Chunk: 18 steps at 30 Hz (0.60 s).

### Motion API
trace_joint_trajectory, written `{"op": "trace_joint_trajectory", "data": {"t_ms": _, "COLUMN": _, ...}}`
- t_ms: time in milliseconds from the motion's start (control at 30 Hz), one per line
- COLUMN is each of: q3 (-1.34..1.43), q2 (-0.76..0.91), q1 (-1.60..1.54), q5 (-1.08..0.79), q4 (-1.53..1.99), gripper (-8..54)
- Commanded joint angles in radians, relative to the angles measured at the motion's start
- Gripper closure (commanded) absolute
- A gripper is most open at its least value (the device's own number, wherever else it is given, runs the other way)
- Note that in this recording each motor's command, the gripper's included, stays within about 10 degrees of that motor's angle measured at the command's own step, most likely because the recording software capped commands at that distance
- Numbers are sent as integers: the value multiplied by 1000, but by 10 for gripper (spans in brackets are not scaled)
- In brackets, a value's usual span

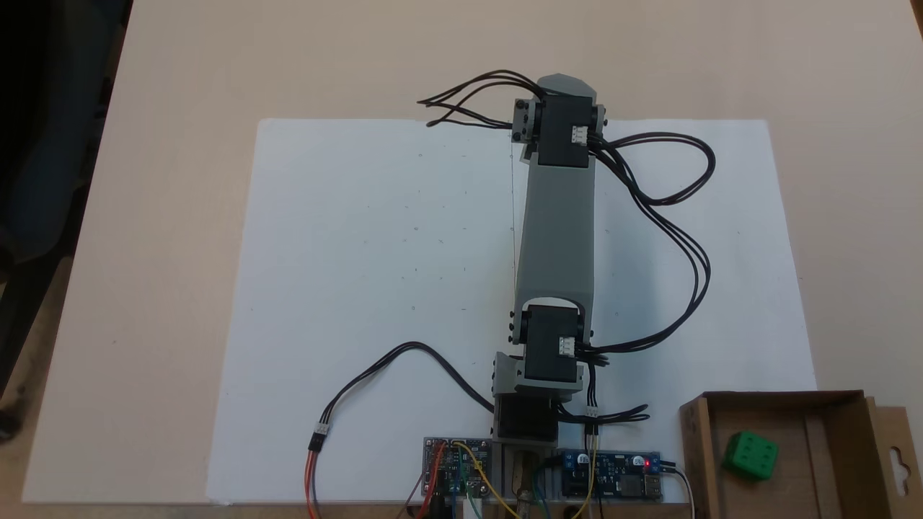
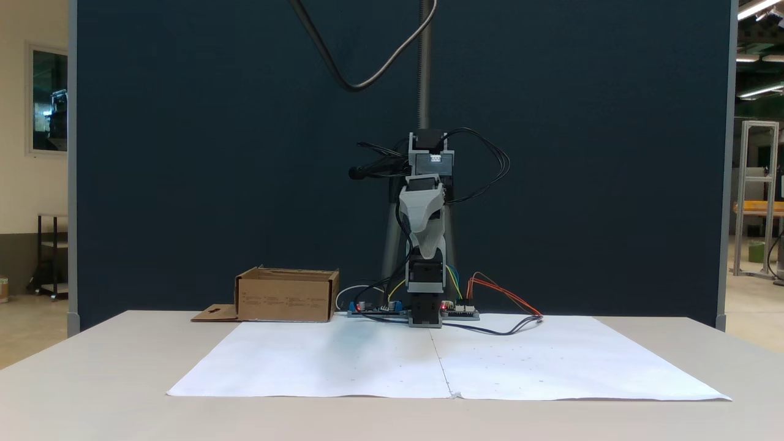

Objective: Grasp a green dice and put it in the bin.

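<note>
1. One small bright green plastic dice (image 1: 751,455) with sunken round pips lies inside the shallow brown cardboard bin (image 1: 696,447), on its floor toward the left half as the fixed view from above shows it, clear of the walls.
2. In the fixed view from the front we see, going left to right, the bin's flat side flap (image 2: 214,314) lying on the beige table (image 2: 92,367), then the bin (image 2: 286,298) itself standing just beside the left end of the robot's circuit boards (image 2: 373,308).
3. We see a large white paper sheet (image 1: 375,252) covering the middle of the table, with the bin's near-left corner resting on the sheet's edge in the view from above.
4. We see the grey and black robot arm (image 1: 555,231) reaching forward from its base at the sheet's rear centre, black cables (image 1: 678,216) looping off to its right in the view from above.
5. The gripper (image 2: 427,245) hangs pointing down in front of the arm in the front view, well apart from the bin; its jaws stand one behind the other, so we cannot tell whether they are parted or closed.
6. Orange wires (image 2: 502,294) trail right of the base in the front view.
</note>
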Motion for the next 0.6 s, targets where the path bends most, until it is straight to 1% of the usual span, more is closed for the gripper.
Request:
{"op": "trace_joint_trajectory", "data": {"t_ms": 0, "q3": 18, "q2": 32, "q1": -3, "q5": 51, "q4": -135, "gripper": 21}}
{"op": "trace_joint_trajectory", "data": {"t_ms": 100, "q3": 137, "q2": 84, "q1": -15, "q5": 52, "q4": -270, "gripper": 19}}
{"op": "trace_joint_trajectory", "data": {"t_ms": 300, "q3": 523, "q2": 235, "q1": -26, "q5": 48, "q4": -527, "gripper": 20}}
{"op": "trace_joint_trajectory", "data": {"t_ms": 333, "q3": 653, "q2": 282, "q1": -37, "q5": 25, "q4": -593, "gripper": 20}}
{"op": "trace_joint_trajectory", "data": {"t_ms": 567, "q3": 1115, "q2": 454, "q1": -61, "q5": -104, "q4": -905, "gripper": 20}}
